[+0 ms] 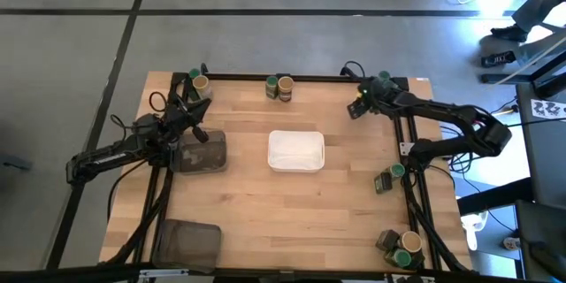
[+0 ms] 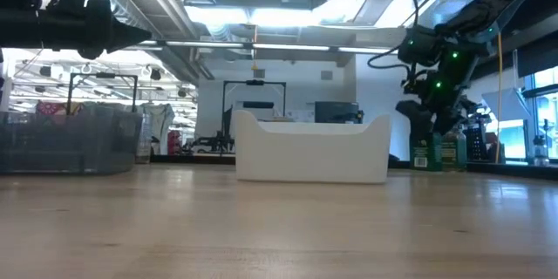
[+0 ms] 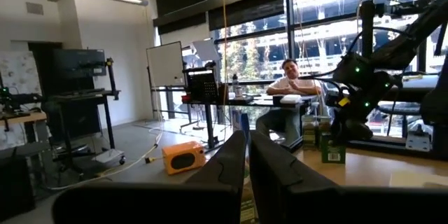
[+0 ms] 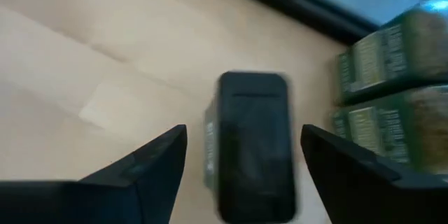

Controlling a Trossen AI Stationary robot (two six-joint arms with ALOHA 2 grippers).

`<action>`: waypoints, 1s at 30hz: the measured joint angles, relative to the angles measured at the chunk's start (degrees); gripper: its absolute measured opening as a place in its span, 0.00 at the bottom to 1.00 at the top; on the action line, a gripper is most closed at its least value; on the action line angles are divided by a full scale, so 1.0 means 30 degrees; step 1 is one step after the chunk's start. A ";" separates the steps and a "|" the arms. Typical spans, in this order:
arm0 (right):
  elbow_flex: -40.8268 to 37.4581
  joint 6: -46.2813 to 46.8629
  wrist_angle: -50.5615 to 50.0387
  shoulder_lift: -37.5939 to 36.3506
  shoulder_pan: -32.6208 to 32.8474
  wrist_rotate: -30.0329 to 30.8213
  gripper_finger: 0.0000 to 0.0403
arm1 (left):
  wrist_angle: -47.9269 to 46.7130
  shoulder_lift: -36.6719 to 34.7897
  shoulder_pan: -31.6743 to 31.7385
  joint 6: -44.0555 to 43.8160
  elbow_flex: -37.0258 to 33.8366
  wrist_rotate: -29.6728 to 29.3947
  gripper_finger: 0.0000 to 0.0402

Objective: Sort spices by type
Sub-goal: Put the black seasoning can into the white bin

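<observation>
Hovering at the table's far right corner, the right gripper (image 4: 241, 175) had its fingers spread wide on either side of a dark tin (image 4: 253, 143), not touching it. Two green jars (image 4: 392, 84) stood just beside that tin. The left gripper (image 1: 196, 133) sat near the left edge, over a grey tray (image 1: 202, 152), its fingers nearly closed and holding nothing. A white tray (image 1: 295, 150) lay at the table's centre. Other spice containers stood in small groups: at the far left corner (image 1: 199, 80), at the middle of the far edge (image 1: 279, 87), along the right edge (image 1: 389, 178) and at the near right corner (image 1: 400, 246). A second grey tray (image 1: 187, 244) lay at the near left corner.
</observation>
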 joint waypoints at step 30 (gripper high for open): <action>-0.0017 -0.3165 0.6412 -0.0983 0.3258 -0.7197 0.30 | 0.0117 0.0000 -0.0005 0.1243 0.0000 -0.0012 0.04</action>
